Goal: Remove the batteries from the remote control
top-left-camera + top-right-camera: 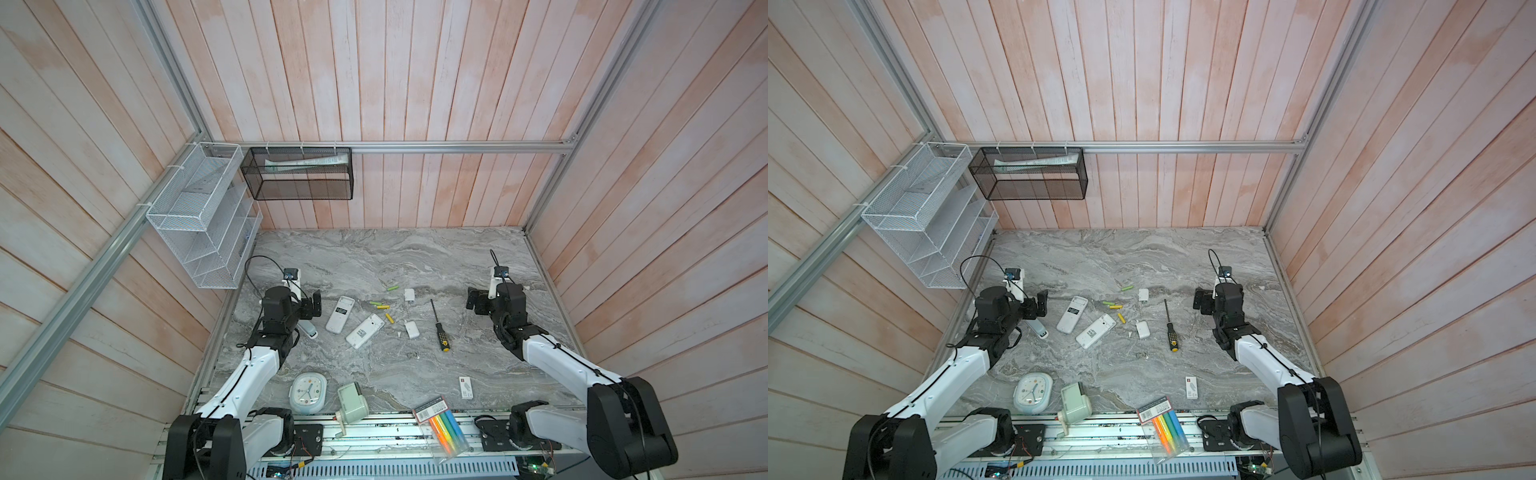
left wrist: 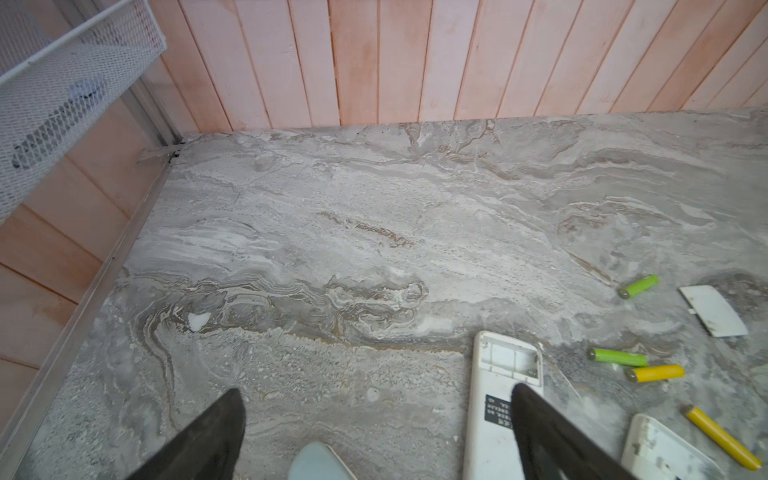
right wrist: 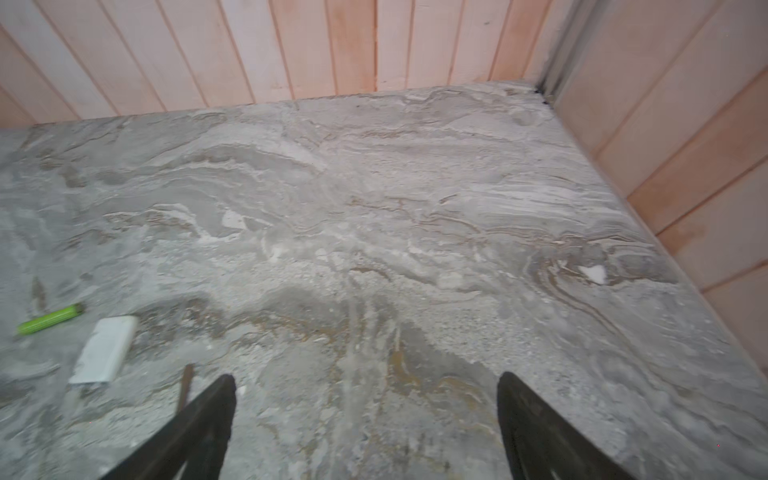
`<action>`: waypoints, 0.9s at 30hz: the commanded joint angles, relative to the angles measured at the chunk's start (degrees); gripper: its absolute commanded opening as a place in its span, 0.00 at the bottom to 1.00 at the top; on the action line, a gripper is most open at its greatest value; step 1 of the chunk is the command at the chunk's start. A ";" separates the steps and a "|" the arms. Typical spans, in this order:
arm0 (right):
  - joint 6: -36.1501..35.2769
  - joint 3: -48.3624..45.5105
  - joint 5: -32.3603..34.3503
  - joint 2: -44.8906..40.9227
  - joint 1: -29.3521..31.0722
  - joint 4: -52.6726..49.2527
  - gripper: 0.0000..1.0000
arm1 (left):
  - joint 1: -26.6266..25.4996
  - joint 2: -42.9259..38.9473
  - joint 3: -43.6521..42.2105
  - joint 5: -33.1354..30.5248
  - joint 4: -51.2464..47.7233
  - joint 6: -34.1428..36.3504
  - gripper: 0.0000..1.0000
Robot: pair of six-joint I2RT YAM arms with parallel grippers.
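Note:
Two white remote controls (image 1: pixel 340 314) (image 1: pixel 365 331) lie face down at mid-table. The one in the left wrist view (image 2: pixel 498 374) shows an empty battery bay. Two lime green batteries (image 1: pixel 392 288) (image 1: pixel 375 303) and two yellow ones (image 1: pixel 382 307) (image 1: pixel 389 318) lie loose on the marble to their right. The same batteries appear in the left wrist view (image 2: pixel 638 286) (image 2: pixel 617 357) (image 2: pixel 654 373) (image 2: pixel 721 436). My left gripper (image 1: pixel 313 305) (image 2: pixel 376 390) hovers open just left of the remotes. My right gripper (image 1: pixel 473 299) (image 3: pixel 366 376) stands open over bare marble at the right. Neither holds anything.
Two white battery covers (image 1: pixel 409 294) (image 1: pixel 412 330) and a black-and-yellow screwdriver (image 1: pixel 438 328) lie right of the batteries. Along the front edge sit a clock (image 1: pixel 308 392), a pale green device (image 1: pixel 352 402), a highlighter packet (image 1: pixel 442 424) and a small white box (image 1: pixel 466 387). A white wire rack (image 1: pixel 199 216) hangs at the left wall.

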 commanded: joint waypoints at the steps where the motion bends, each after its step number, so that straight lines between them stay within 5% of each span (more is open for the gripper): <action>1: -4.33 -6.22 -3.68 1.56 -4.72 15.74 0.98 | 1.74 1.89 -3.20 3.76 12.20 0.06 1.00; 17: -9.80 -20.39 -10.60 18.23 -8.71 63.47 0.98 | 5.85 12.72 -12.49 11.76 42.80 0.05 1.00; 26: -7.39 -13.87 -6.34 17.99 -9.28 50.61 0.98 | 6.02 25.67 -13.69 10.24 59.46 -0.66 1.00; 27: -7.55 -13.57 -6.85 17.72 -9.57 49.46 0.98 | 6.13 24.20 -12.84 10.45 55.40 -0.19 1.00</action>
